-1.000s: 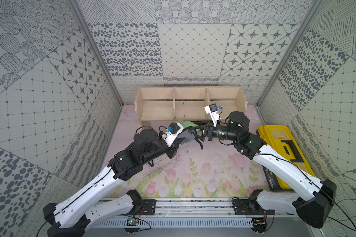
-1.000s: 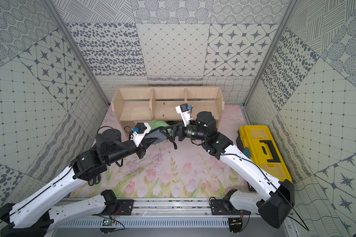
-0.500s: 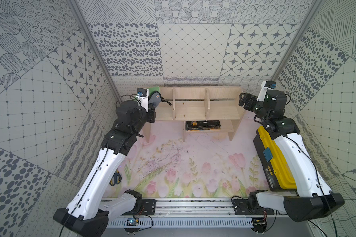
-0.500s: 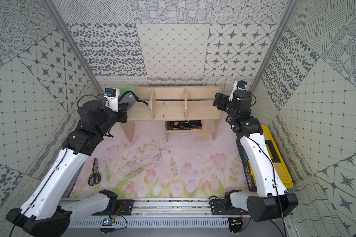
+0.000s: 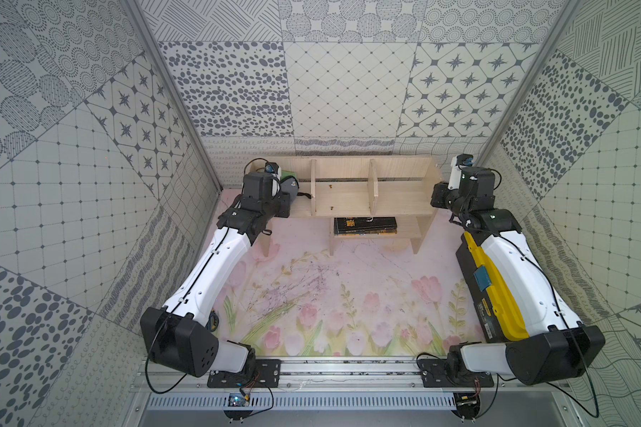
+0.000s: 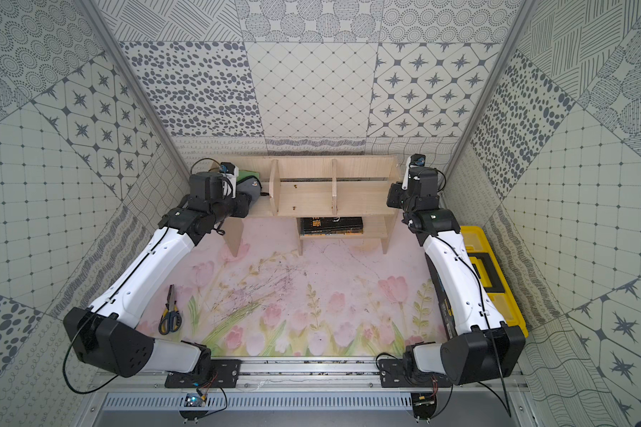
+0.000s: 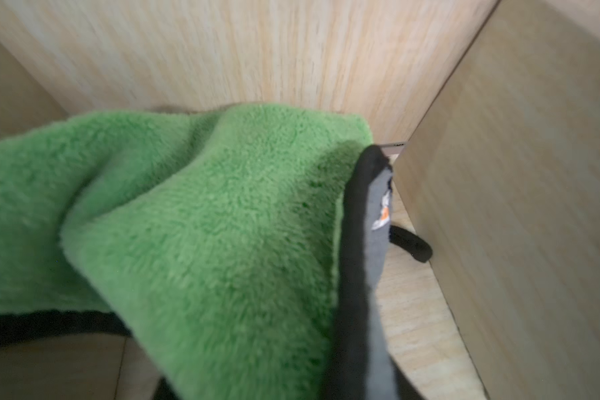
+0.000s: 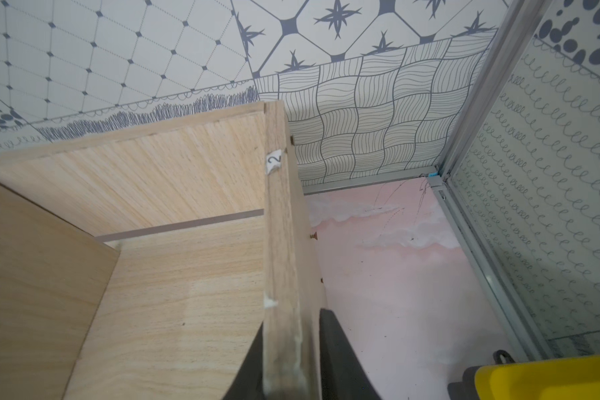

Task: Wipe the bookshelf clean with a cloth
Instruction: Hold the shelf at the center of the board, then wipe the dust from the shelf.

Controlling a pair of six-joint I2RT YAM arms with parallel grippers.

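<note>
The pale wood bookshelf stands against the back wall. The cloth, green over dark grey, lies bunched in its left compartment. My left gripper reaches into that compartment under the cloth. In the left wrist view the cloth covers the jaws, so its fingers are hidden. My right gripper is shut on the shelf's right side panel, with one finger on each face of the board.
A black book lies on the short lower shelf. The yellow and black toolbox sits along the right wall under my right arm. Scissors lie on the mat at front left. Small dark specks dot the middle compartment.
Both arms moved from mid-table to the shelf's ends. The left carried the cloth into the left compartment. The right closed on the right side panel.
</note>
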